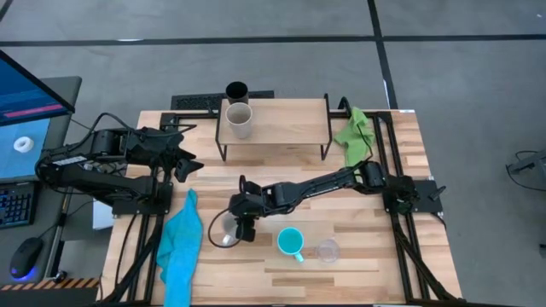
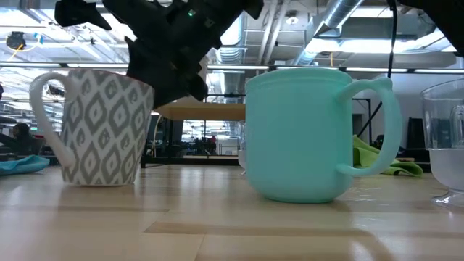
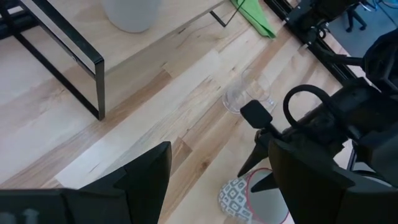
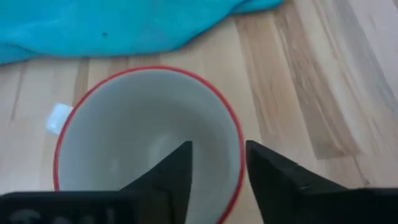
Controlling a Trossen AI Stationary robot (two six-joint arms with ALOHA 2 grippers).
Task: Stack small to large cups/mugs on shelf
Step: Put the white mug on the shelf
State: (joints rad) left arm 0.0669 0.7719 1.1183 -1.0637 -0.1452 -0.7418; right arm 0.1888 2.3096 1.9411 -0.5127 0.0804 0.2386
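Observation:
A white mug with a grey pattern and red rim (image 1: 224, 230) (image 4: 146, 143) stands upright on the table's near part. My right gripper (image 1: 242, 227) (image 4: 217, 168) is open above it, one finger inside the mug and one outside its rim. A cyan mug (image 1: 291, 243) (image 2: 312, 134) and a clear glass (image 1: 327, 251) stand on the table to its right. A second clear glass (image 3: 249, 96) stands between the shelf and the right arm. A beige-grey cup (image 1: 240, 120) stands on the left end of the shelf (image 1: 290, 119), with a black tumbler (image 1: 236, 90) at the shelf's far edge. My left gripper (image 1: 189, 165) (image 3: 224, 186) waits open left of the shelf. My right gripper comes at the white mug from above, pointing down, with the mug's wall (image 4: 239, 152) in the gap between its fingers. The inner finger (image 4: 180, 168) stands clear of the wall. I cannot tell whether the outer finger (image 4: 267, 177) touches the rim. The mug stands on the table.
A cyan cloth (image 1: 182, 243) lies at the table's near left, close to the white mug. A green cloth (image 1: 355, 136) lies right of the shelf. Bare tabletop (image 1: 281, 179) shows between the shelf's legs and the right arm.

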